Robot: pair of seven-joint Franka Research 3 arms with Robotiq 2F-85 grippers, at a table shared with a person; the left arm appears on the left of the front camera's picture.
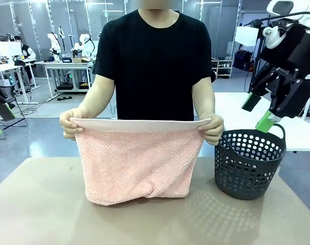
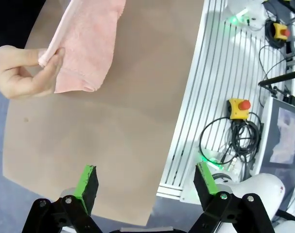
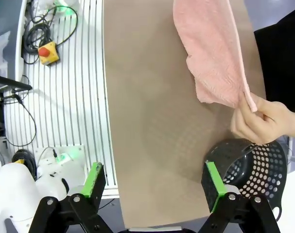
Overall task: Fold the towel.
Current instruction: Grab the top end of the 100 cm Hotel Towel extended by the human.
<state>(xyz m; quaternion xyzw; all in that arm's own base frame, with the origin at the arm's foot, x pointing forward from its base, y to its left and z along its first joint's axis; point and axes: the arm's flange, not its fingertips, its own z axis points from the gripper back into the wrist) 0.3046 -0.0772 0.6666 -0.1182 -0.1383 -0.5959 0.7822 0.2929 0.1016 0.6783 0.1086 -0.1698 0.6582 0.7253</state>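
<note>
A person in a black shirt holds the pale pink towel (image 1: 139,161) up by its two top corners over the brown table (image 1: 42,214), its lower edge resting on the tabletop. The towel (image 2: 89,39) hangs from one hand (image 2: 21,73) in the left wrist view, and the towel (image 3: 213,53) is pinched by the other hand (image 3: 264,121) in the right wrist view. My right gripper (image 1: 259,112) hovers open at the upper right, above the basket. My left gripper (image 2: 147,187) stands open above the table's near edge, well away from the towel. My right gripper (image 3: 154,182) holds nothing.
A dark perforated plastic basket (image 1: 249,163) stands on the table at the right, beside the towel and under my right gripper; the basket (image 3: 254,165) lies just below the person's hand. Red emergency-stop buttons (image 2: 239,106) and cables lie off the table's near side.
</note>
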